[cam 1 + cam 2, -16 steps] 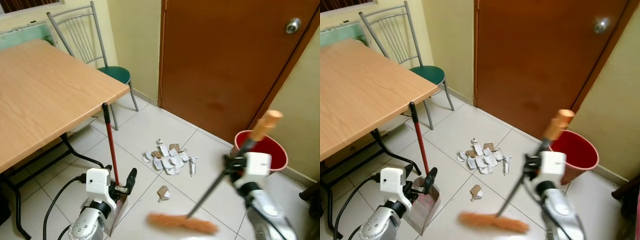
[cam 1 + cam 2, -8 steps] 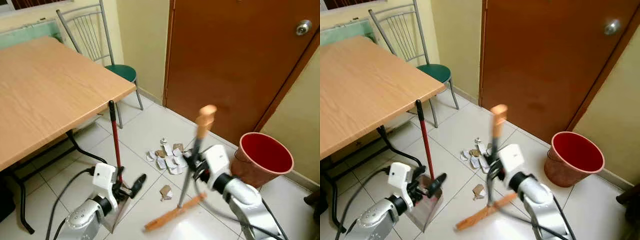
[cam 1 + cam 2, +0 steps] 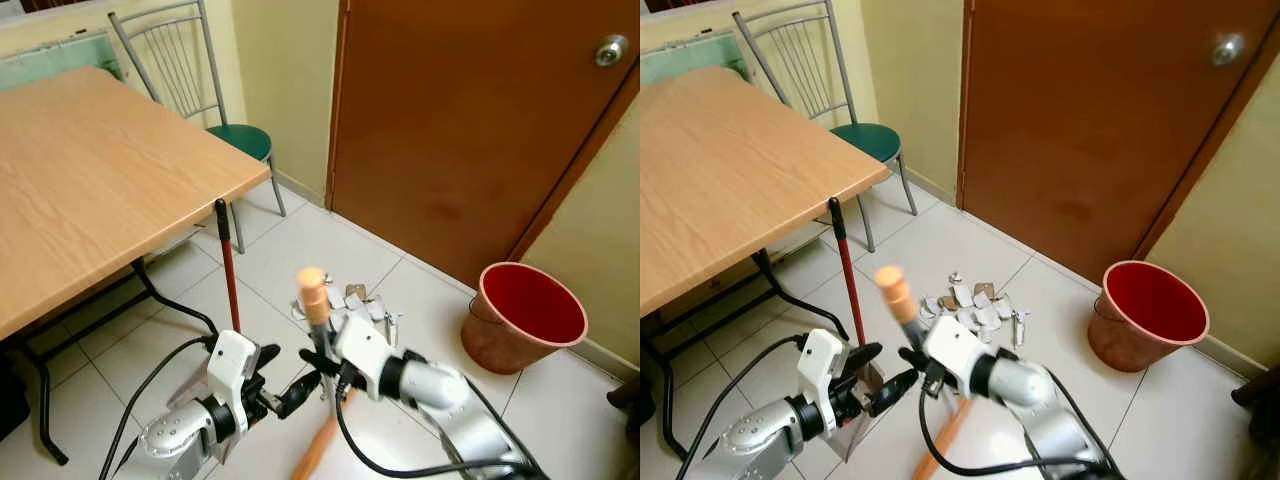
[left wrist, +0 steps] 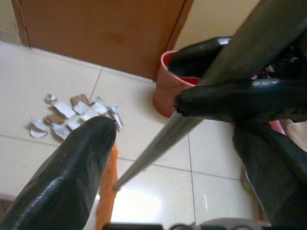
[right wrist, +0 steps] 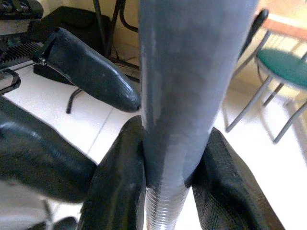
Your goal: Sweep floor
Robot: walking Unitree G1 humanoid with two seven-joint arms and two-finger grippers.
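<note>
1. Your right hand [image 3: 932,372] is clamped on the broom [image 3: 902,312].
2. Your left hand [image 3: 878,372], fingers spread, holds nothing I can see (the dustpan [image 3: 855,412] sits beside it).
3. The paper scraps [image 3: 972,309] lie unswept, so most work remains.

- White tiled floor [image 3: 300,240] with dark grout lines, meeting the wall and door along its far edge
- Heap of torn paper and cardboard scraps [image 3: 975,305] on the tiles towards the door
- Red bucket [image 3: 522,315] standing upright near the floor's right edge by the wall
- Orange broom head [image 3: 940,440] resting on the tiles at the near edge
- Green-seated chair [image 3: 235,140] and black table legs [image 3: 165,300] standing at the left
</note>
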